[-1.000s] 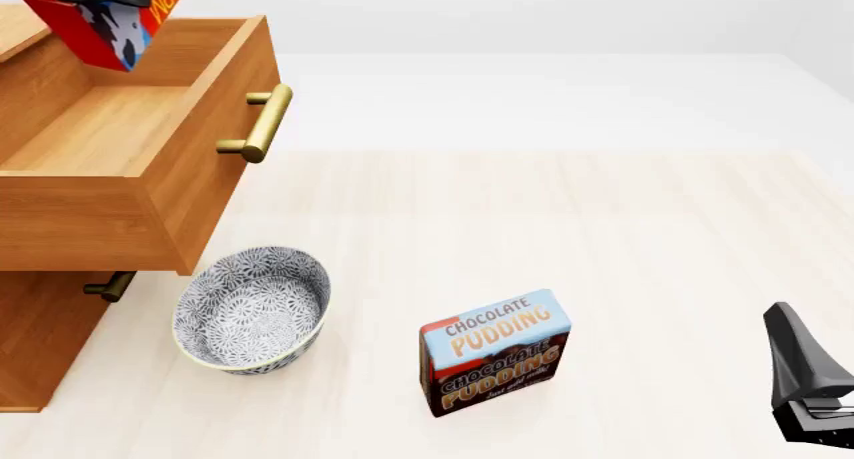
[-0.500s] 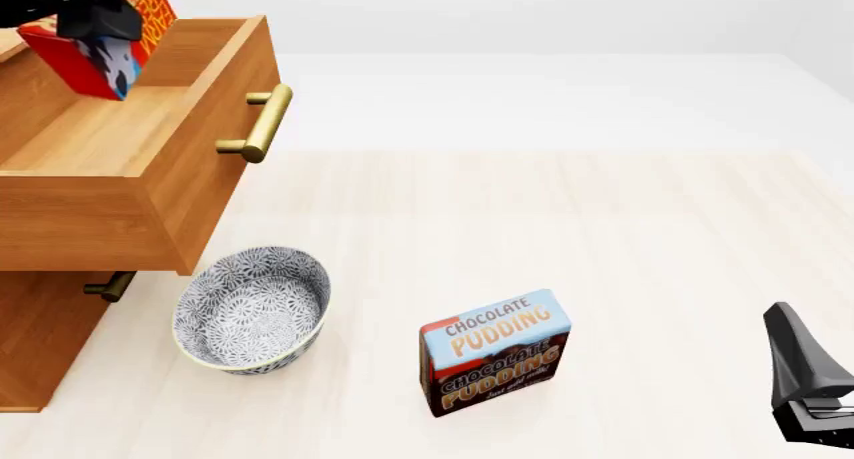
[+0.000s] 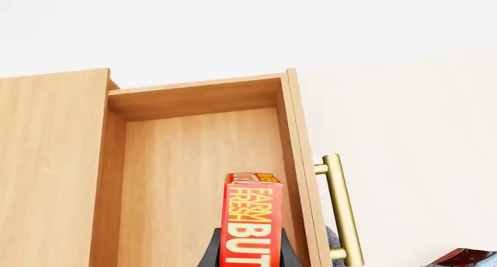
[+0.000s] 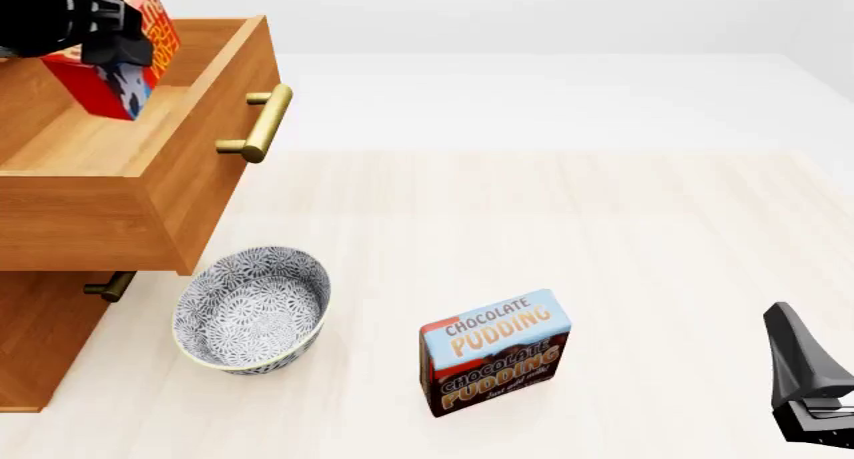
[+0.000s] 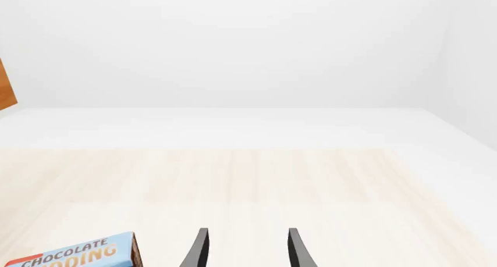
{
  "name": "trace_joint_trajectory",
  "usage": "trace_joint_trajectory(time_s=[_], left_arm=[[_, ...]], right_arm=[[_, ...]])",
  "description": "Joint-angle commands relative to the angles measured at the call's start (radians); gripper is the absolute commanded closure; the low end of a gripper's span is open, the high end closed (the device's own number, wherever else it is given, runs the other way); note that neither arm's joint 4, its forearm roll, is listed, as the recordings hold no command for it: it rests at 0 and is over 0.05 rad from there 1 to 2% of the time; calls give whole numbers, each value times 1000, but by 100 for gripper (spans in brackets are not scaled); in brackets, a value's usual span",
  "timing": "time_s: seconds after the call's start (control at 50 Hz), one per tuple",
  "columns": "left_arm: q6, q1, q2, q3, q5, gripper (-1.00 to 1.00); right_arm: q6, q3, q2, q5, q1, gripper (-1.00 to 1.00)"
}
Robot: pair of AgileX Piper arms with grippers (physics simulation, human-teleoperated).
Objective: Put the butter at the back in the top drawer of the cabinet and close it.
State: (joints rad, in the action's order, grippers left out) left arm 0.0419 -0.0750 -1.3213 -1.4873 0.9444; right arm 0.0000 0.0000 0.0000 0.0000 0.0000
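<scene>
The butter [image 4: 123, 64], a red box with orange label, hangs over the pulled-out top drawer [image 4: 160, 194] of the wooden cabinet [image 4: 40, 329]. My left gripper [image 4: 114, 29] is shut on the butter, which the left wrist view shows as a red box [image 3: 250, 220] between the fingers, above the drawer's bare floor [image 3: 194, 174]. The brass handle [image 4: 260, 124] sticks out from the drawer front. My right gripper [image 5: 244, 249] stands open and holds nothing, low at the table's near right [image 4: 807, 389].
A patterned grey bowl [image 4: 251, 307] sits on the table just below the open drawer. The chocolate pudding box [image 4: 494, 351] stands upright in the near middle. A lower drawer handle [image 4: 110, 285] shows under the open drawer.
The left gripper has carried the butter a little down. The right arm has stayed still.
</scene>
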Motion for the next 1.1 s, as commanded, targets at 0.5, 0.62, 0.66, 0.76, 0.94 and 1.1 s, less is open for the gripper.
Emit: trace_joint_trajectory(time_s=[0.5, 0.62, 0.66, 0.76, 0.94, 1.1], left_arm=[[23, 53, -30, 25, -49, 100], [22, 62, -30, 23, -48, 100], [23, 65, -30, 25, -49, 100], [21, 71, -29, 32, -52, 100], [23, 84, -25, 38, -52, 100], [22, 92, -26, 55, -62, 100]], right_arm=[[0, 0, 0, 0, 0, -100], [0, 0, 0, 0, 0, -100], [0, 0, 0, 0, 0, -100], [0, 0, 0, 0, 0, -100], [0, 0, 0, 0, 0, -100], [0, 0, 0, 0, 0, -100]])
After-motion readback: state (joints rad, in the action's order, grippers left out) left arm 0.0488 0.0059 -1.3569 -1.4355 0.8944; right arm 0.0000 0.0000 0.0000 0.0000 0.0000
